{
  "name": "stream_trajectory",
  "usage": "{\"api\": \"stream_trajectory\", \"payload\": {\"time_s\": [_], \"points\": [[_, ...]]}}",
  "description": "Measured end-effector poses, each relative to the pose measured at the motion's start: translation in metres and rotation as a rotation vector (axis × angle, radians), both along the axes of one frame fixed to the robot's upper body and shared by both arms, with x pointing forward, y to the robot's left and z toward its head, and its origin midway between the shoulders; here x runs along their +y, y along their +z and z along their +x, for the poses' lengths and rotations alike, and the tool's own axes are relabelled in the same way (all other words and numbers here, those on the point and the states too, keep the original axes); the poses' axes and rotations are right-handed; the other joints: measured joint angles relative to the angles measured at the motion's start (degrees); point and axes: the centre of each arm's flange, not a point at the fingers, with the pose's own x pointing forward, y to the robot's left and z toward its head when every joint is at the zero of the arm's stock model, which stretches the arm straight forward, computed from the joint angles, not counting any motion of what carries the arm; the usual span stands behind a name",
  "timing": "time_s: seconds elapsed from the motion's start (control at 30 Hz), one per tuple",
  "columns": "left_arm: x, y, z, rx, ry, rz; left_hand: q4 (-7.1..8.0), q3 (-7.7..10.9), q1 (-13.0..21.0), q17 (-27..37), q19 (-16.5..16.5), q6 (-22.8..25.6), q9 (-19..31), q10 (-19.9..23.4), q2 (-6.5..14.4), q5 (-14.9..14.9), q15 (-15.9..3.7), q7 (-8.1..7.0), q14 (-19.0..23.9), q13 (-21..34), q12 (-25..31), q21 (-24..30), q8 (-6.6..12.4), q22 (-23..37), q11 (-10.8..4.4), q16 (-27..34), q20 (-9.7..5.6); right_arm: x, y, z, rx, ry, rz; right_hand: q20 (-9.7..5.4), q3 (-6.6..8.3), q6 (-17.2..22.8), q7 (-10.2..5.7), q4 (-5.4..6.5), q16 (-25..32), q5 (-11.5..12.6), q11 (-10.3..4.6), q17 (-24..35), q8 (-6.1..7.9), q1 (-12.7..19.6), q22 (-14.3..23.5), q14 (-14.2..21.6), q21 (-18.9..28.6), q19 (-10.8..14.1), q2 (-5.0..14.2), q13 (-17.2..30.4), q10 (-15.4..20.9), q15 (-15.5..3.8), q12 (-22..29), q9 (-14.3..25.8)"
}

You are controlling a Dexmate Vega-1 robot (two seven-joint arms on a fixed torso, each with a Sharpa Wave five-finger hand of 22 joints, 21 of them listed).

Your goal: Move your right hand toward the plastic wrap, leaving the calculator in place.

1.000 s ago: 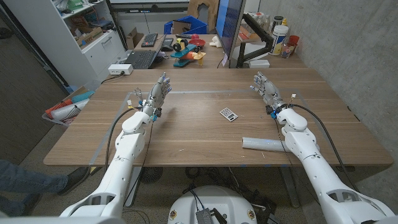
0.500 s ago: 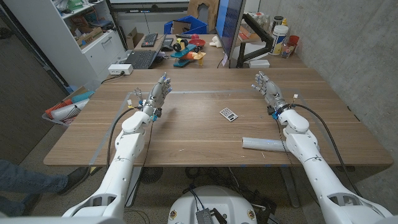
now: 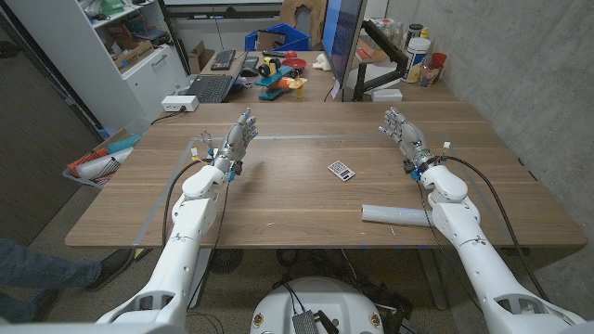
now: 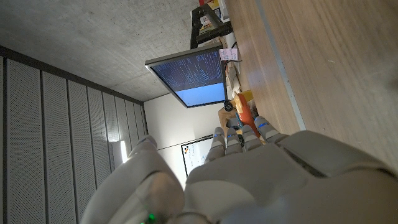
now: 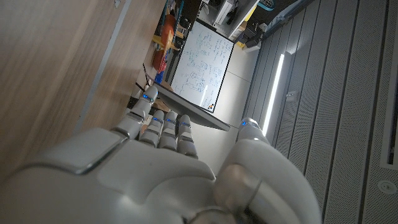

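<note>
Calculator (image 3: 341,170) mid-table; plastic wrap (image 3: 393,214) near edge; right hand (image 3: 406,138) apart, empty.

We've got the calculator (image 3: 341,170) lying near the middle of the tabletop (image 3: 278,199), a little to our right of centre. Nearer to us and further right lies the plastic wrap (image 3: 393,215), close to the front edge, just beside our right forearm. Our right hand (image 3: 405,135) sits behind the wrap, to the right of the calculator and well apart from it. Our left hand (image 3: 235,141) is over on the left side, level with the right one.
</note>
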Motion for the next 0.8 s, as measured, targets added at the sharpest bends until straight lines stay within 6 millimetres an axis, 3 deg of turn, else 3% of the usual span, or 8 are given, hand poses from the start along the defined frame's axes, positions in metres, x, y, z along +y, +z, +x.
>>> {"api": "stream_trajectory", "payload": {"time_s": [0.23, 0.8], "points": [[-0.002, 0.000, -0.002, 0.002, 0.001, 0.003, 0.00, 0.00, 0.00, 0.00, 0.00, 0.00, 0.00, 0.22, 0.00, -0.26, 0.00, 0.00, 0.00, 0.01, 0.00, -0.39, 0.00, 0.00, 0.22, 0.00, 0.00, -0.005, -0.002, -0.005, -0.009, -0.007, -0.008, 0.00, -0.48, 0.15, -0.15, -0.47, 0.00, 0.00, -0.20, 0.00, 0.00, -0.27, 0.00, 0.20, -0.20, 0.00, -0.96, 0.00, 0.20, -0.20, 0.00, 0.00], [-0.007, -0.001, -0.003, 0.007, -0.005, 0.010, -0.24, -0.24, 0.00, 0.01, 0.00, -0.01, 0.00, 0.30, 0.00, -0.26, 0.00, 0.00, 0.00, 0.01, 0.00, -1.05, 0.00, 0.00, 0.31, 0.00, 0.00, -0.014, -0.008, -0.018, -0.028, -0.037, -0.025, -0.33, -2.04, 0.14, -1.21, 0.26, 0.44, 0.45, -0.31, -0.26, 0.00, -1.92, 0.00, 1.02, -0.86, 1.56, -2.62, 0.15, 1.13, -0.41, -0.18, 0.29]]}}
